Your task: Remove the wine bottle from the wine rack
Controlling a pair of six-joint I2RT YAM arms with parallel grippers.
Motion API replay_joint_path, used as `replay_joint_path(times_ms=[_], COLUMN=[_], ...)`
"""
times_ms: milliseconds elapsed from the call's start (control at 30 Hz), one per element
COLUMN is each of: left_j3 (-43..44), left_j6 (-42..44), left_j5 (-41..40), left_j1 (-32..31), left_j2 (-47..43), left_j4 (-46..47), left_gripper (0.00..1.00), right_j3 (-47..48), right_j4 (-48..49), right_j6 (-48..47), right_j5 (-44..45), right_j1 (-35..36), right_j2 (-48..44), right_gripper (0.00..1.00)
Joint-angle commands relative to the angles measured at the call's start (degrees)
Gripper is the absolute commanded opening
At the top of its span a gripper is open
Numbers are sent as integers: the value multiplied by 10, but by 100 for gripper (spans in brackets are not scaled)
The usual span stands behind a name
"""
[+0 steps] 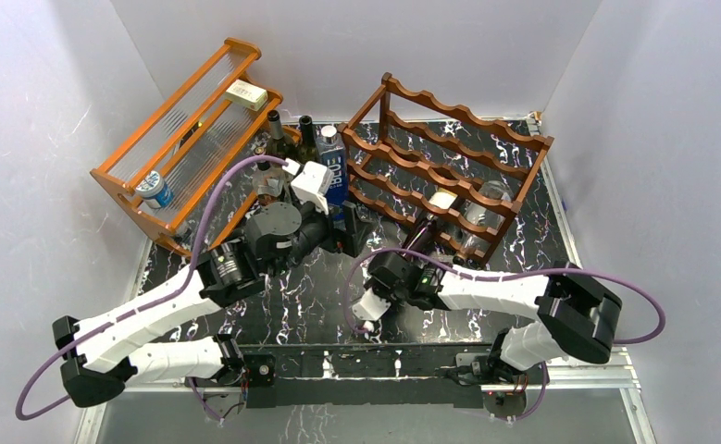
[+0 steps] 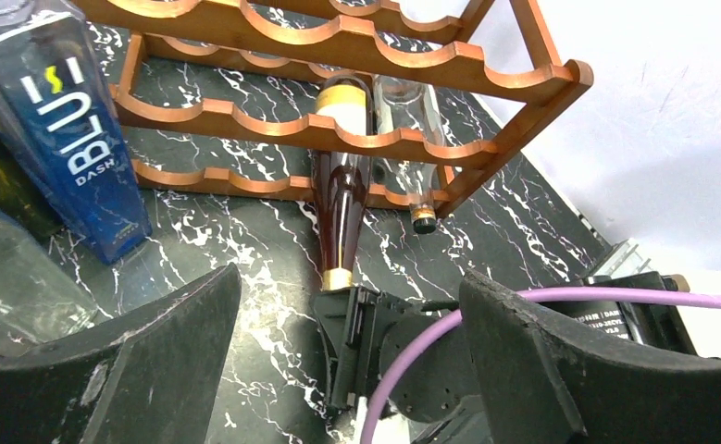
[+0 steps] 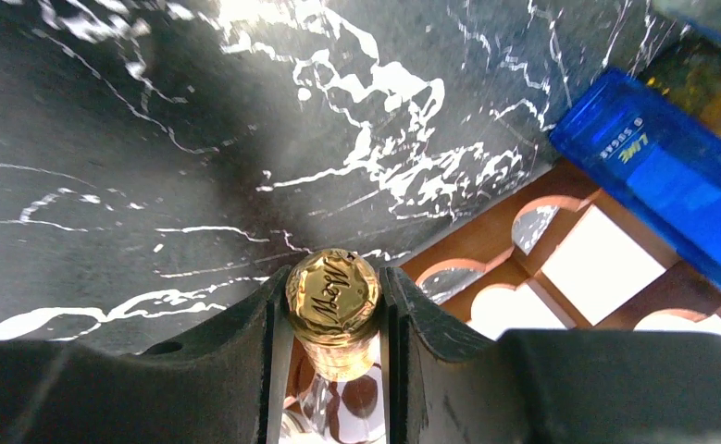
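The right tool pinches the cap of the wine bottle (left tool gapes empty) – grasp done, pulling it off the wine rack remains.

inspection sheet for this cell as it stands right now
surface: black marbled table, no spills seen
job's things: wine bottle lies in a low tier of the wine rack, neck toward the arms
clutter: clear bottle beside it in the rack; blue bottle and dark bottles standing left of the rack; orange shelf with a box and a tin
grippers: right gripper fingers shut on the wine bottle's gold cap; left gripper open, holding nothing
cables: purple cables loop loose off both arms
surroundings: white walls, nothing else seen
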Motion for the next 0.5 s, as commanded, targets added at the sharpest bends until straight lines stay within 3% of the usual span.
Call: replay_joint_path(times_ms=[0,333,367,400,467], left_j3=[3,-2,-3,-4,-4], left_j6=[-1,4,4,5,5], left_j5=[-25,-49,-51,-52,-57], left_j1=[5,5,5,5,5], left_j2=[-37,-54,-58,-60,-65], left_j4=[-10,-39,-40,-42,-47], left_gripper=[86,87,88,88,88], right_j3=[3,40,43,47,52], right_j4=[-18,-52,-52,-52,-46], right_j6=[24,62,68,75,85], right_j5=[-95,-92,-88,-81,-73], right_j1=[35,111,118,123,132], right_j2=[-25,-33,-32,-30,-30], right_gripper=[21,16,12,2,0])
